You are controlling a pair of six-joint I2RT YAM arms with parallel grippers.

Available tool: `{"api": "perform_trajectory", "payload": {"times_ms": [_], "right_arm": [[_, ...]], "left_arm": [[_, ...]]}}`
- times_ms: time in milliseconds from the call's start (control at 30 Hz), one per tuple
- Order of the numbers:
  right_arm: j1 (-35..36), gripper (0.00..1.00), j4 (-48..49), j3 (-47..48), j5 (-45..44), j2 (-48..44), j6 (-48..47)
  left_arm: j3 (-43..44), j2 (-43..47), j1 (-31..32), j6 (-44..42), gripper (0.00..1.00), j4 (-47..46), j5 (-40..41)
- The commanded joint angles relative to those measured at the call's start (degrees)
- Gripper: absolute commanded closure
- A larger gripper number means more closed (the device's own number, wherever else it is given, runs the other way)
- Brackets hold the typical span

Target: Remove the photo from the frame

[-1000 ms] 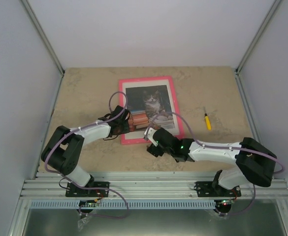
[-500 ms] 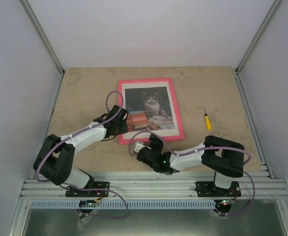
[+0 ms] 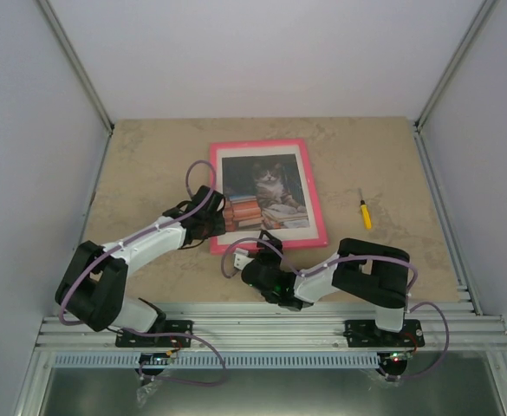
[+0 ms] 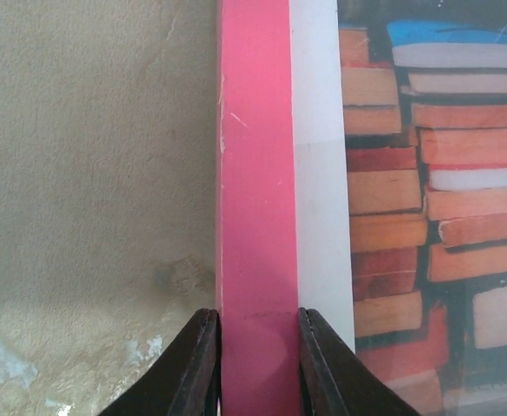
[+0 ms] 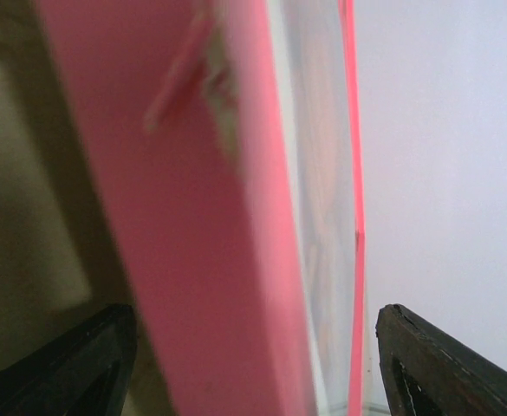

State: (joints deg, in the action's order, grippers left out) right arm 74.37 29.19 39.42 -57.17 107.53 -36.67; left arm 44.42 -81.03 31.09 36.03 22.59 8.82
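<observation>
The left pincer [image 4: 256,319] grips the left rail of the thin bright-pink rectangular picture frame [image 4: 253,156]; the right pincer [image 5: 255,322] straddles its edge, open.

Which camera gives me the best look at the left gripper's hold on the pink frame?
Left wrist: the left gripper pinches the frame rail, close up. The top view shows only the gripper's back at the frame's left edge; the right wrist view shows blurred pink frame, no left gripper.
</observation>
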Motion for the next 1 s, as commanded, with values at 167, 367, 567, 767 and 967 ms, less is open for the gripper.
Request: {"api": "perform_trajectory", "payload": {"times_ms": [167, 367, 567, 767, 967], "right_arm": [[-2.27, 0.27, 14.71, 0.48, -1.19, 2.95, -11.17], [-3.40, 0.54, 17.56, 0.04, -0.31, 2.01, -13.84], [-3.30, 0.81, 16.98, -0.80, 0.02, -0.69, -13.77], [-3.14, 0.99, 16.87, -1.60, -0.21, -3.81, -13.95], [-2.80, 1.00, 15.69, -2.62, -0.56, -9.20, -13.29]], "left_arm": [[0.21, 2.82, 0.79, 1.19, 0.93, -5.09, -3.19], [-0.36, 2.55, 0.74, 1.49, 0.91, -6.43, -4.95], [-0.71, 4.55, 0.77, 3.15, 0.83, -7.19, -4.63], [-0.69, 9.16, 0.36, 5.50, 0.62, -7.29, -3.48], [-2.42, 17.13, -2.36, 7.65, 0.40, -7.77, -1.56]]}}
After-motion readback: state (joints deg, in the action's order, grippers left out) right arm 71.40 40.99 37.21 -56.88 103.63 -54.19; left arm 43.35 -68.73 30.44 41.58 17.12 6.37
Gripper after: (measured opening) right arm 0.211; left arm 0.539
